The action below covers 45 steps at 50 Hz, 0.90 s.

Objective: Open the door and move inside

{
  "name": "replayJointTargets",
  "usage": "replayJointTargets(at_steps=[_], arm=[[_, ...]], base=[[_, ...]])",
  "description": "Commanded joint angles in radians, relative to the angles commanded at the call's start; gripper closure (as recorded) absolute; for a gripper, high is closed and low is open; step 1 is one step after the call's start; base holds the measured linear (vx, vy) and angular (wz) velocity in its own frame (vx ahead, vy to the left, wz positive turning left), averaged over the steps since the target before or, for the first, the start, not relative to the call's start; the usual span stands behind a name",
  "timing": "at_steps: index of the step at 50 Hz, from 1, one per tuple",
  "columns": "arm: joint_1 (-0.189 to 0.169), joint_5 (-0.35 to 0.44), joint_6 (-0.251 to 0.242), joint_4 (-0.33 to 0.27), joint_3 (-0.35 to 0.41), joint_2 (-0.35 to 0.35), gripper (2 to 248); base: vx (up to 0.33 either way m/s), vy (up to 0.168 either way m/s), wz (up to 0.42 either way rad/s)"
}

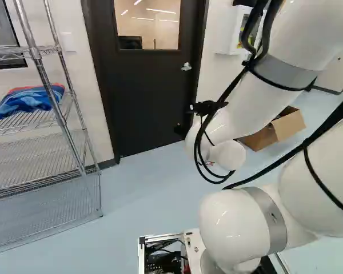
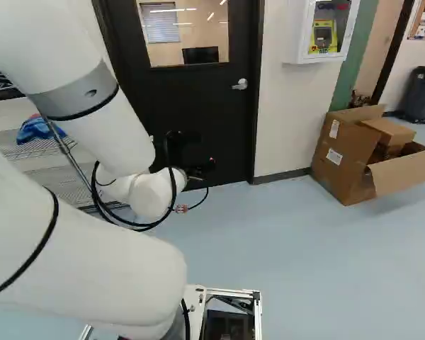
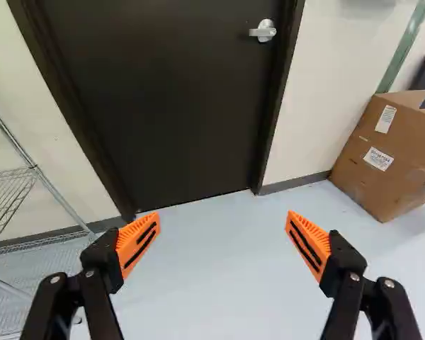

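White arm (image 2: 78,262) links sit nearest you, reaching over the pale floor (image 2: 326,269) toward the far wall. At the end, your gripper (image 3: 222,217) is released and empty, its 2 orange pads (image 3: 139,244) spread wide. Far ahead stands the black door (image 3: 163,106), which looks shut in its frame; its silver lever handle (image 3: 264,30) is by the right edge — beyond the fingers and well apart from them.

You appear to be at the approach stage, so nearly everything is left: reach the lever, work it, swing the door and drive inside. You can't tell from here which way it swings.

On the right, past the doorway, 2 white labels (image 3: 378,159) (image 3: 385,119) show on the cardboard box (image 3: 358,145), their print too small to read. Above, a white wall cabinet (image 2: 295,32) holds a yellow device (image 2: 324,37) whose markings you can't make out — no writing helps you with the door.
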Motion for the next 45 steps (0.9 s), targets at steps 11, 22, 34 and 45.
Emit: replayJointTargets(at_steps=[11, 22, 34, 45], arm=[[0.0, 0.0, 0.0, 0.0, 0.0, 0.0, 3], [0.0, 0.0, 0.0, 0.0, 0.0, 0.0, 3], [0.0, 0.0, 0.0, 0.0, 0.0, 0.0, 3], [0.0, 0.0, 0.0, 0.0, 0.0, 0.0, 3]], base=[[0.088, -0.031, 0.0], [0.088, -0.037, 0.0], [0.111, -0.051, 0.0], [0.126, -0.058, 0.001]])
